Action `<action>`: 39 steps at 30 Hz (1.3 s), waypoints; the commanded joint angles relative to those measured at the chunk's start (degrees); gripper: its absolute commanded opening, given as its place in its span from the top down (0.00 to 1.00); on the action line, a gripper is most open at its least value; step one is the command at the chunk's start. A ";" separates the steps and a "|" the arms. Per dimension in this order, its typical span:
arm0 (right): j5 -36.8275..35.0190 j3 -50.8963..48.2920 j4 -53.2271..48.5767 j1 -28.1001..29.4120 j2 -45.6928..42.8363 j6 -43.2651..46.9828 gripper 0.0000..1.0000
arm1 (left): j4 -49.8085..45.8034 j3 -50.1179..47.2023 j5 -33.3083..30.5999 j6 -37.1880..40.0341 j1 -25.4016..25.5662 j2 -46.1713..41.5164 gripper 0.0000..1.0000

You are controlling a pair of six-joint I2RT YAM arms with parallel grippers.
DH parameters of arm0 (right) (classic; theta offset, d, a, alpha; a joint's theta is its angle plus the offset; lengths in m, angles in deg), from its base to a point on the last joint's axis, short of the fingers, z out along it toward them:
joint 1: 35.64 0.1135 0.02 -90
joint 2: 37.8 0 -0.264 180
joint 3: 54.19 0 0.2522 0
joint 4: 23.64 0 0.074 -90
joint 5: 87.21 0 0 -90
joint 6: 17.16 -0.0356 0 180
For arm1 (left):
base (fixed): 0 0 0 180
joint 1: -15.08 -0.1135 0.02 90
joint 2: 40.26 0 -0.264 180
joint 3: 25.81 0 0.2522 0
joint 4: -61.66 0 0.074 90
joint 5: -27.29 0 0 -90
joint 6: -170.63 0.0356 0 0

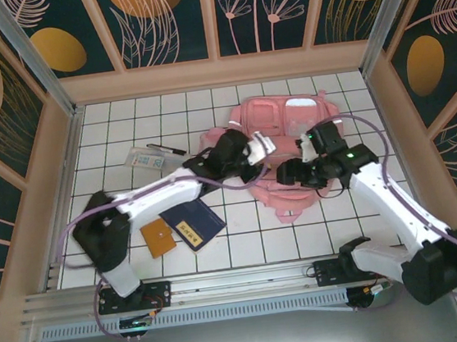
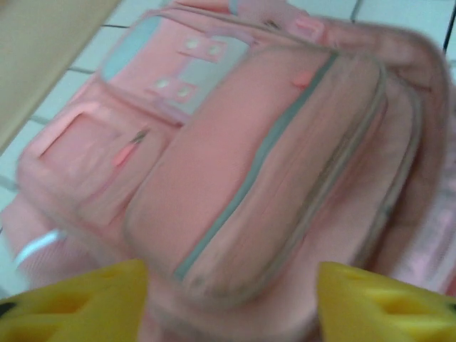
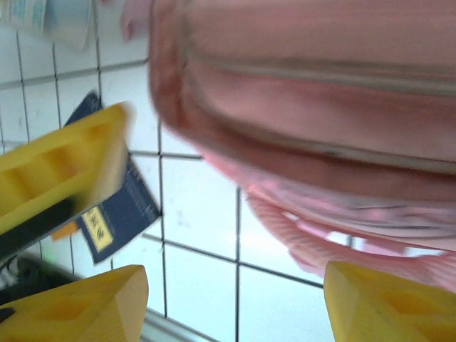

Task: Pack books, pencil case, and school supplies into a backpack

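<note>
The pink backpack [image 1: 294, 126] lies on the tiled table toward the back, right of centre. My left gripper [image 1: 260, 147] hovers at its left side, jaws open over the front pocket [image 2: 263, 164] with nothing between the yellow fingertips [image 2: 92, 299]. My right gripper [image 1: 292, 172] is open at the backpack's near edge [image 3: 306, 107]. The navy-blue book [image 1: 193, 223] with its yellow label [image 3: 100, 229] lies flat at front left, with the orange-brown notebook [image 1: 157, 238] beside it. The clear pencil case [image 1: 144, 157] and a dark pen [image 1: 166, 148] lie further back left.
Wooden walls [image 1: 47, 175] fence in the white tiled table [image 1: 261, 241] on the left, right and back. A metal rail [image 1: 225, 283] runs along the near edge by the arm bases. A yellow finger of the left gripper [image 3: 64, 167] crosses the right wrist view.
</note>
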 commanded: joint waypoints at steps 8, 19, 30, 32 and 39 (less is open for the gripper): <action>8.57 9.15 12.51 17.18 23.46 6.50 0.40 | -24.32 -20.45 -11.99 -51.58 -0.74 -25.87 0.01; 9.25 17.98 16.66 22.97 43.26 9.30 0.52 | -28.44 -37.22 -6.00 -84.45 -2.67 -37.43 0.35; 13.47 21.79 16.33 24.73 50.57 9.48 0.66 | -16.44 -46.58 -0.53 -87.95 -6.37 -32.89 0.37; 12.90 22.88 15.59 25.13 52.00 9.90 0.64 | -15.29 -48.93 -0.08 -89.24 -6.71 -32.15 0.44; 16.78 23.55 15.16 25.48 55.53 11.48 0.56 | -12.58 -52.57 3.95 -87.51 -9.18 -27.86 0.58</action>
